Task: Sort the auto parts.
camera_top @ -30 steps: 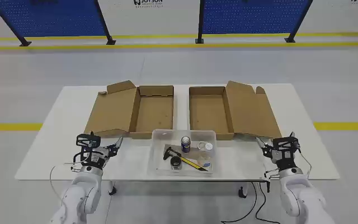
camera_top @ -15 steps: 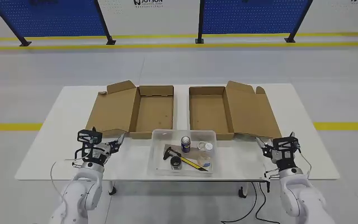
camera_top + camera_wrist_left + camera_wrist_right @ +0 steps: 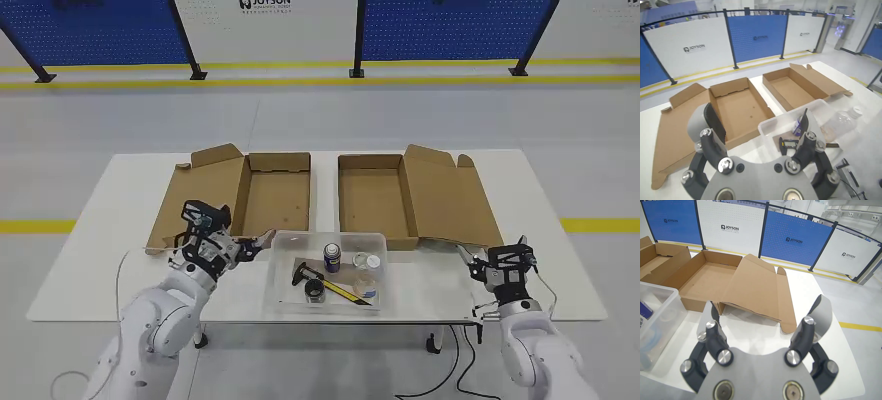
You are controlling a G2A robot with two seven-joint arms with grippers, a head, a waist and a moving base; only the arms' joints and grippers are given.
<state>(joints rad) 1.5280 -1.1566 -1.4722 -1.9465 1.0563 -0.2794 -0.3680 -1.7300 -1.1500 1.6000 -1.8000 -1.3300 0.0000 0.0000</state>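
White table (image 3: 100,240) before blue and white fence panels: two open cardboard boxes, a clear bin of parts, both claws spread wide and holding nothing.

Just beside the bin (image 3: 330,236), at its left rim, hangs the left gripper (image 3: 254,243), over the near corner of the left box (image 3: 275,200). The right gripper (image 3: 492,252) sits near the table's right front, by the flap of the right box (image 3: 372,200). From above, the bin holds a blue-labelled can (image 3: 331,256), a clear white-capped bottle (image 3: 368,280), a yellow-and-black tool (image 3: 340,289) and a small black round part (image 3: 314,289), perhaps a cap. The left wrist view adds a digital caliper (image 3: 789,144) with its display. The right wrist view adds the right box's bare floor.
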